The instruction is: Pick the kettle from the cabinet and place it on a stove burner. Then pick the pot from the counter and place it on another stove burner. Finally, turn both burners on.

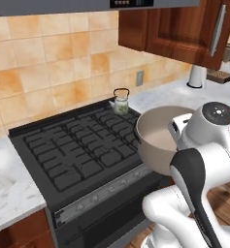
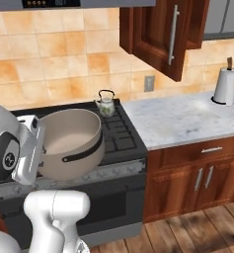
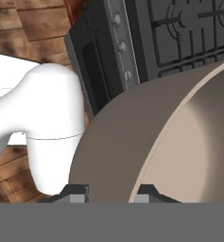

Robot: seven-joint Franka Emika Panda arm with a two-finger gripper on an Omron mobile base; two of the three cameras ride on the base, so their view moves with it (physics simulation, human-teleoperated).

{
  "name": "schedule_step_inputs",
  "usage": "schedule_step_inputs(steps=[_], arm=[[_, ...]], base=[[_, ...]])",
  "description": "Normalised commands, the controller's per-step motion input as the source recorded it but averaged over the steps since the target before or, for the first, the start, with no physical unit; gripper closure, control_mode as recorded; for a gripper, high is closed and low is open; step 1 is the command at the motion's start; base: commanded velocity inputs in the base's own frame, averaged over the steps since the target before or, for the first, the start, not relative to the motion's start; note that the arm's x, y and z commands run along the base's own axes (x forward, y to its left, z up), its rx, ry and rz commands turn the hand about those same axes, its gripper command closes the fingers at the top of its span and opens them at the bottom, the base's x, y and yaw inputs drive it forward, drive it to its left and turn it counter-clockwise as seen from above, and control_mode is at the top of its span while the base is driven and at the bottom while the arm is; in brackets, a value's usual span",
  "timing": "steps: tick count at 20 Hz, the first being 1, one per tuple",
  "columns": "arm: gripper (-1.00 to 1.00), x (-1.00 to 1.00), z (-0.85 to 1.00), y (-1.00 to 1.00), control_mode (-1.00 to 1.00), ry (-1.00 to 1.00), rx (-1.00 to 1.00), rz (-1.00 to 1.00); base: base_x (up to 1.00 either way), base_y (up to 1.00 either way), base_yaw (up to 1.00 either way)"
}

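Observation:
My gripper [image 3: 111, 194] is shut on the rim of the pot [image 3: 132, 142], with one fingertip outside the taupe wall and one inside. The wide grey pot [image 1: 157, 138] [image 2: 71, 136] hangs over the front right part of the black stove [image 1: 77, 145], partly past its front edge. The small kettle [image 1: 121, 101] [image 2: 106, 104] with its thin black handle stands upright on the stove's back right burner. Up on the right is the dark wooden cabinet [image 2: 158, 34], its door standing ajar. The white marble counter [image 2: 187, 118] lies to the right of the stove.
A row of silver knobs [image 1: 102, 193] [image 3: 120, 47] runs along the stove's front panel. A white paper-towel roll [image 2: 225, 85] stands at the back right of the counter. The left burners [image 1: 53, 145] are bare. The floor below is wooden.

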Motion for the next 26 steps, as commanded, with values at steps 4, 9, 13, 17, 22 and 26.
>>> schedule_step_inputs(steps=[4,9,13,17,22,26], arm=[[1.0,0.0,0.0,0.0,1.0,0.0,0.0,0.0],[1.0,0.0,0.0,0.0,1.0,0.0,0.0,0.0],[1.0,0.0,0.0,0.0,1.0,0.0,0.0,0.0],[1.0,0.0,0.0,0.0,1.0,0.0,0.0,0.0],[1.0,0.0,0.0,0.0,1.0,0.0,0.0,0.0],[1.0,0.0,0.0,0.0,1.0,0.0,0.0,0.0]], base=[[0.3,0.2,0.0],[0.17,0.35,0.0],[0.16,0.37,0.0],[0.14,0.33,0.0],[0.28,0.16,0.01],[0.23,0.25,0.01]])
